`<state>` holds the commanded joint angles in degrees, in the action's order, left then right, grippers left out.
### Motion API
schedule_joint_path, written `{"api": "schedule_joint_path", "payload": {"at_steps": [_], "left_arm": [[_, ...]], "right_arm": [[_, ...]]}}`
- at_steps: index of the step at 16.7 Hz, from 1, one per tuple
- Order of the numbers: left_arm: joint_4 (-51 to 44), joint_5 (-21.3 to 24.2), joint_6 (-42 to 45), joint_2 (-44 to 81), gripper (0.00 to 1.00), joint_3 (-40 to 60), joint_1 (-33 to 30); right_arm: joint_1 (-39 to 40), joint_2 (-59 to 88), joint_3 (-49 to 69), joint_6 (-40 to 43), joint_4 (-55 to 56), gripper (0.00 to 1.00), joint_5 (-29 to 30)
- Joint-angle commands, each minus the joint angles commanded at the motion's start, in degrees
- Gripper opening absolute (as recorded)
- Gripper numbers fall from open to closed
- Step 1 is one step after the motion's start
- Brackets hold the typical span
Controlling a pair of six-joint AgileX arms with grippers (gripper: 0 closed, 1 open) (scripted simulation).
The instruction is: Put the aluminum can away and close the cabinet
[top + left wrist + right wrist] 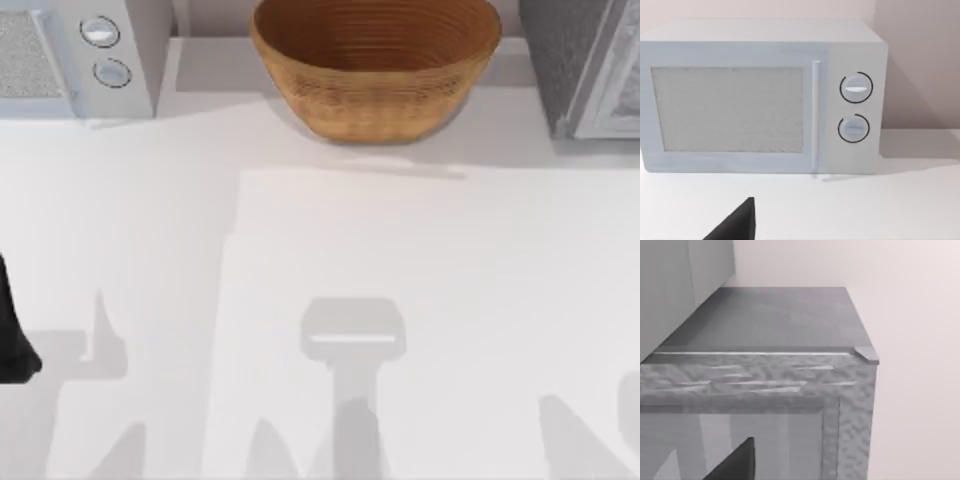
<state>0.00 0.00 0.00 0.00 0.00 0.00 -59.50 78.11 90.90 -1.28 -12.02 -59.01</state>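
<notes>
Kept the left arm [12, 330] low over the left edge of the plain white table [430, 300], with a dark wedge of the left gripper [735, 227] pointed level at the front of a white box-shaped microwave [760, 100], well ahead of it and apart from it. Could not tell whether that gripper was parted or closed. Held the right gripper [735, 465] raised and aimed at the upper corner of a grey, rough-surfaced cabinet [775, 340], close before it; could not tell its state either. Counted one microwave, bearing two round dials, upper dial [856, 88] above lower dial [854, 128], beside a slim upright door handle [815, 120]. Counted one round woven brown basket [375, 75], standing between microwave and cabinet at the far side of the table, well apart from both grippers. Counted one cabinet. Could not tell where the aluminum can lay, nor whether the cabinet stood open or shut.
</notes>
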Motion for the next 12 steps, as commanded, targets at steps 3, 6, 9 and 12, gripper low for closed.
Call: {"api": "schedule_joint_path", "payload": {"at_steps": [3,6,9,12], "left_arm": [[0.00,0.00,0.00,0.00,1.00,0.00,0.00],[0.00,0.00,0.00,0.00,1.00,0.00,0.00],[0.00,0.00,0.00,0.00,1.00,0.00,0.00],[0.00,0.00,0.00,0.00,1.00,0.00,0.00]], "right_arm": [[-0.09,-1.00,6.56,0.00,-7.57,1.00,-0.11],[-0.13,-1.36,8.93,0.00,-10.30,1.00,-0.15],[-0.13,-1.36,8.93,0.00,-10.30,1.00,-0.15],[0.77,-1.23,8.93,0.00,-10.15,1.00,0.46]]}}
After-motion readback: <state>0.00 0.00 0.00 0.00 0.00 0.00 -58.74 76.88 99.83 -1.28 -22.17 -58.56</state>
